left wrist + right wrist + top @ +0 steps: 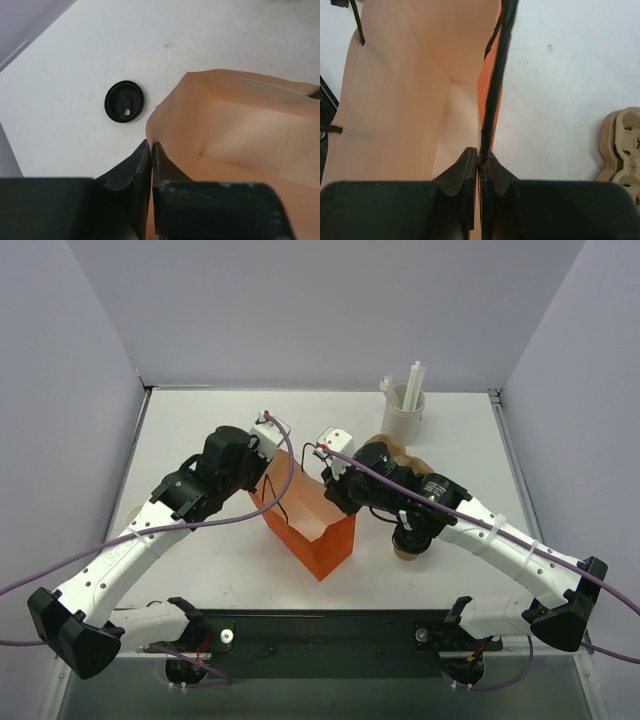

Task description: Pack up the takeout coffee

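Tabletop [200, 420]: left tool [151, 148], right tool [479, 161] each pinch orange bag [312, 532] (jaws closed).

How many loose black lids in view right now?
1: a black lid lies flat on the table, apart from the orange bag, seen by the left wrist camera. Others may be hidden from these views.

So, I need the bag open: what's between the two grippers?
The orange bag, mouth open, pinched at opposite sides by left gripper and right gripper; the top view shows it.
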### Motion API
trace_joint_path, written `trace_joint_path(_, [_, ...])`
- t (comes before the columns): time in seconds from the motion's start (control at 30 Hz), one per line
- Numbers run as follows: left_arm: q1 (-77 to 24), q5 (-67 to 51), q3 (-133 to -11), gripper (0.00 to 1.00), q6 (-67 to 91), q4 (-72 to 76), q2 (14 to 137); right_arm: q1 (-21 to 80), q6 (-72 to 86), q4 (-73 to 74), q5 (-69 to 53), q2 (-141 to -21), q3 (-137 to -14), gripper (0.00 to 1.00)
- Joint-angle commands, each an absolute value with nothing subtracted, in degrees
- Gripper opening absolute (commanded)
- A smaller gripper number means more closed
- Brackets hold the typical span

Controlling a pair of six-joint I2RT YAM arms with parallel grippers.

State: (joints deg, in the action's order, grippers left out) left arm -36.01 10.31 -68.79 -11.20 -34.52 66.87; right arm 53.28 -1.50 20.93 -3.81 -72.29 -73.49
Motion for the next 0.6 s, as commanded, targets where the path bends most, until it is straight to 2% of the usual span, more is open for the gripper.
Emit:
trace_joint_path(0.0, [-37.09,20.73,-69.26,0.12,-10.55,-30.23,65.57,52.91,-0.88,19.25,-1.67,-71.28,-73.13,0.03])
trace_joint_path(0.27, [-38.06,26.09,-69.17,0.06,-5.81,-31.98,64.77,52.82,0.00,17.41,-1.94,-72.95,-73.57,0.05])
trace_joint_path(0.57, [-37.09,28.74,-69.35,0.08,2.28,-34.72,66.71,51.59,0.00,15.47,-1.58,-73.65,-72.16,0.04])
